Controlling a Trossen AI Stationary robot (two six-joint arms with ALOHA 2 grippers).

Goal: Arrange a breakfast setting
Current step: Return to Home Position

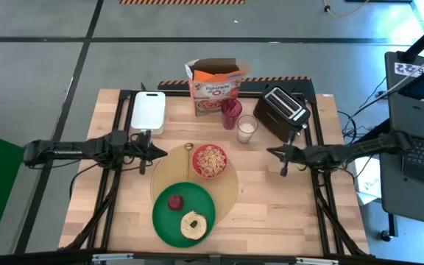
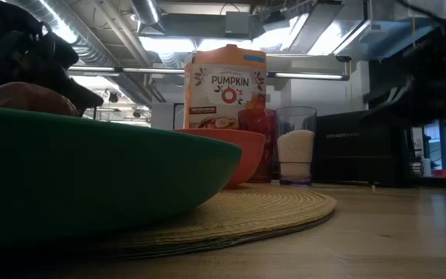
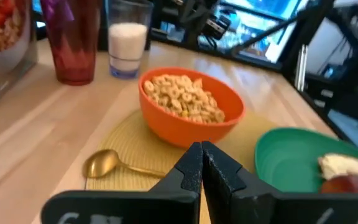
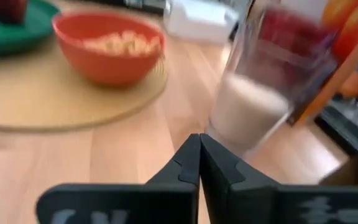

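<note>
High view: the placemat [image 1: 171,169] carries the red bowl [image 1: 210,160] and the spoon [image 1: 189,147]. The green plate [image 1: 164,221], holding the fruit [image 1: 175,202] and the bagel [image 1: 193,225], overlaps its edge. The left gripper [image 1: 162,152] hovers beside the mat and the right gripper [image 1: 271,152] near the toaster [image 1: 284,110], each with its jaws pressed together.

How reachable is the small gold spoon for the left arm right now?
Probably yes. The left tool, shut, hovers near the small gold spoon at the edge of the round tan woven placemat; nothing stands between them. It must open first.

The cereal box [image 2: 224,81], top centre in the low view, reads "PUMPKIN O's"; lettering on the toaster [image 2: 358,151] is unreadably small.
</note>
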